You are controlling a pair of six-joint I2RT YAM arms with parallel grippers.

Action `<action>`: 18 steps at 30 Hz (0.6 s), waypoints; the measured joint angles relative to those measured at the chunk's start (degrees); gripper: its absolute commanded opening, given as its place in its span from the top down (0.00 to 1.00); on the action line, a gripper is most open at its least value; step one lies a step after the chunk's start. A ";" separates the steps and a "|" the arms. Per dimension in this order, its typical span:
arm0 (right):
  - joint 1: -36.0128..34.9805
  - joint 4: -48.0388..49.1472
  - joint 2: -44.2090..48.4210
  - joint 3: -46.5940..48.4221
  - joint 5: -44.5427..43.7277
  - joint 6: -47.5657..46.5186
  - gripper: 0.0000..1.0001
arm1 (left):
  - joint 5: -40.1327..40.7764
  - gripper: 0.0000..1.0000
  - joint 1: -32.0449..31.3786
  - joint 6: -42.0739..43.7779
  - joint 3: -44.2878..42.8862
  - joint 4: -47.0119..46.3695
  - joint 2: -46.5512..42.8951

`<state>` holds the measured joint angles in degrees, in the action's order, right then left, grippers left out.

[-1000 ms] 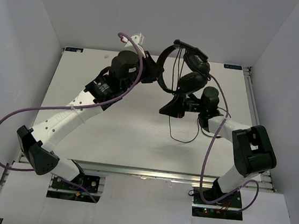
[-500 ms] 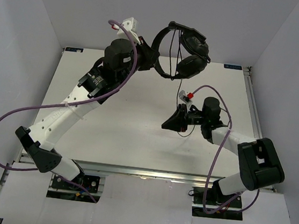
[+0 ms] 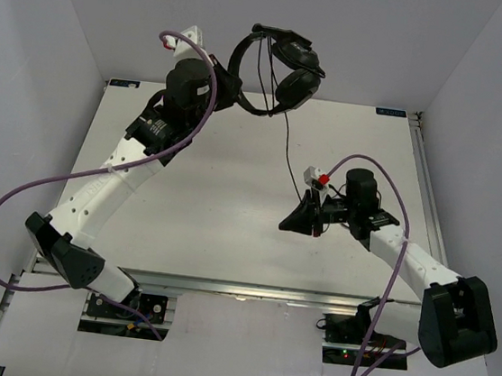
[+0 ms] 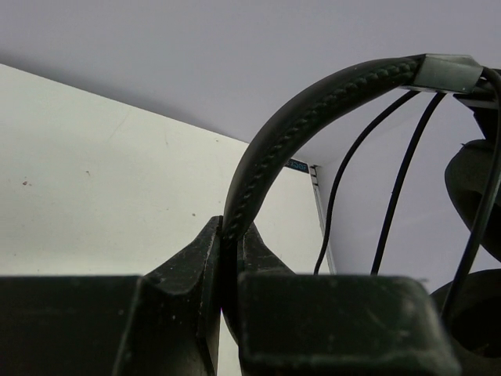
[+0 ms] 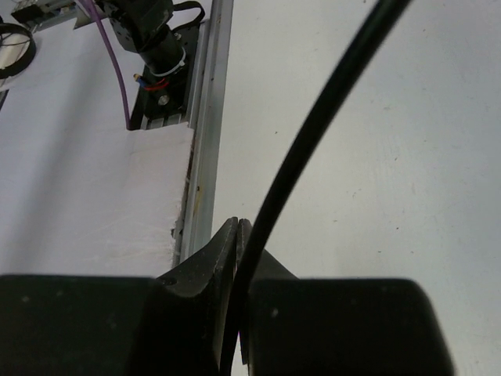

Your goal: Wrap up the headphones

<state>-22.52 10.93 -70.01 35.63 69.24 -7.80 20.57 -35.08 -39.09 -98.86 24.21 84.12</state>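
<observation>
**Jaws pinched shut on the headband and on the cord**

The jaws of the left gripper are closed tight, and the black band is squeezed between its two fingers. The jaws of the right gripper are almost touching. The thin black cord runs through the tiny gap between them, so I think it is held there.

The headphones are up in the air, over the far edge of the table. They do not touch it. The two round ear cups stick out sideways from the band, close beside each other. The cord drops from the cups in a nearly straight line to the right gripper, which sits low over the table, well apart from the headphones.

Why like this? I think the left arm lifts the band high so the cups are free and there is room all around them. The right arm holds the cord far out so it is pulled straight and cannot tangle. That looks like a good start for winding the cord around the headphones.

In the left wrist view, two thin black lines run down from the top of the band. They may be loops of cord, but I cannot tell.

There is a small blue label at the far edge of the table. It is too small to read. I can see no name on the headphones.
</observation>
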 measured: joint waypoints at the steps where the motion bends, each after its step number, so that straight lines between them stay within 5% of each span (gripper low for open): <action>1: -0.03 -3.17 0.40 1.13 -0.80 -2.44 0.92 | 0.02 1.00 0.56 -0.36 0.71 -0.06 -0.01; 11: -2.20 -41.16 -0.06 22.49 -18.36 -32.79 0.92 | 2.87 1.00 4.74 -3.03 5.32 -0.01 0.98; 18: -15.32 -58.02 -1.51 36.58 -40.94 -50.91 0.92 | 3.65 1.00 5.09 -4.52 3.62 -0.47 6.87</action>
<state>-37.84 -47.09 -71.51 72.21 28.30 -58.71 24.23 -29.99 -43.61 -95.23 23.73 90.98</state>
